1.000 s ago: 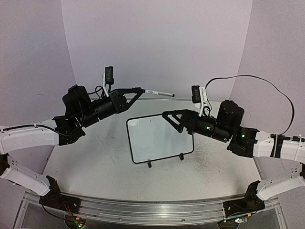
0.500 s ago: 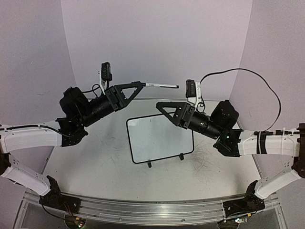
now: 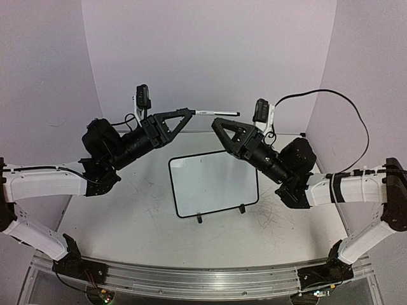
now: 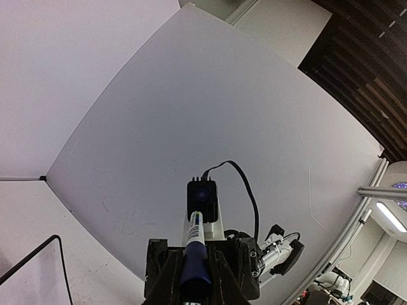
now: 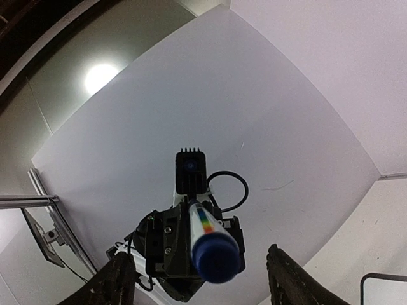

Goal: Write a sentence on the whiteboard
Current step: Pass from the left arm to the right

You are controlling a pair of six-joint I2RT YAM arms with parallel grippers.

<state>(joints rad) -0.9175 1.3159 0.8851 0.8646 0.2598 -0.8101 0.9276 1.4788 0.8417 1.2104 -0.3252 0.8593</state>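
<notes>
The whiteboard [image 3: 213, 184] stands on the table between the arms, white with a thin black frame. No blue sentence shows on it. My left gripper [image 3: 189, 113] is raised above the board's far left and shut on a white marker [image 3: 216, 114] with a blue end that points right. In the left wrist view the marker [image 4: 196, 251] sticks out from the shut gripper [image 4: 195, 279]. My right gripper [image 3: 220, 124] is open and faces the marker's free end. In the right wrist view the blue end [image 5: 216, 256] hangs between my spread fingers [image 5: 289, 279], not clasped.
The table is scuffed with grey marks around the board. White curved walls close in the back and sides. A black cable [image 3: 346, 108] loops above the right arm. The board's corner shows in the left wrist view [image 4: 38, 273] and the right wrist view [image 5: 381, 286].
My right gripper has risen and swung left, up to the marker's free end. My left gripper has lifted the marker slightly and levelled it. The whiteboard has not moved.
</notes>
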